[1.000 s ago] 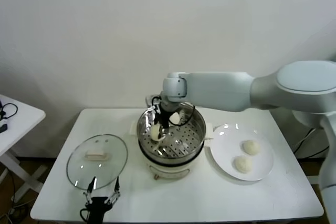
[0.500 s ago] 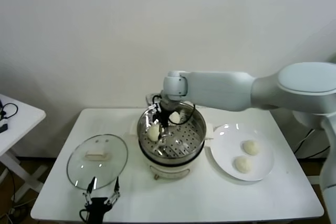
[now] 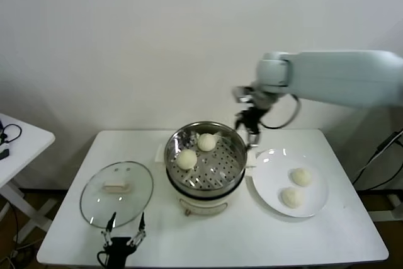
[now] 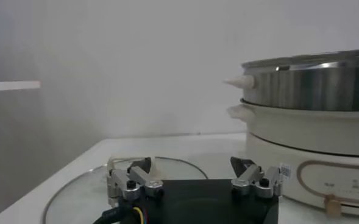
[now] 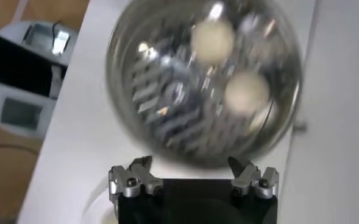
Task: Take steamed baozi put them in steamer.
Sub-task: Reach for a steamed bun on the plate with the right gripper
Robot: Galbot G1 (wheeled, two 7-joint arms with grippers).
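Note:
The steel steamer [image 3: 234, 150] sits on a white cooker base at the table's middle. Two cream baozi lie inside it, one [image 3: 186, 159] at the left and one [image 3: 206, 142] at the back; they also show in the right wrist view, one [image 5: 213, 39] beside the other [image 5: 247, 91]. Two more baozi [image 3: 301, 176] [image 3: 291, 197] lie on the white plate [image 3: 267, 181] to the right. My right gripper [image 3: 247, 124] is open and empty, raised above the steamer's right rim [image 5: 191, 163]. My left gripper [image 3: 121, 237] is open and empty at the table's front left [image 4: 194, 170].
A round glass lid [image 3: 94, 201] lies flat on the table left of the steamer, just behind my left gripper; it also shows in the left wrist view [image 4: 75, 195]. A small white side table [image 3: 16, 140] stands at the far left.
My right gripper let go of a baozi in the steamer, then rose and swung right, out over the steamer's right rim. The left arm has not moved.

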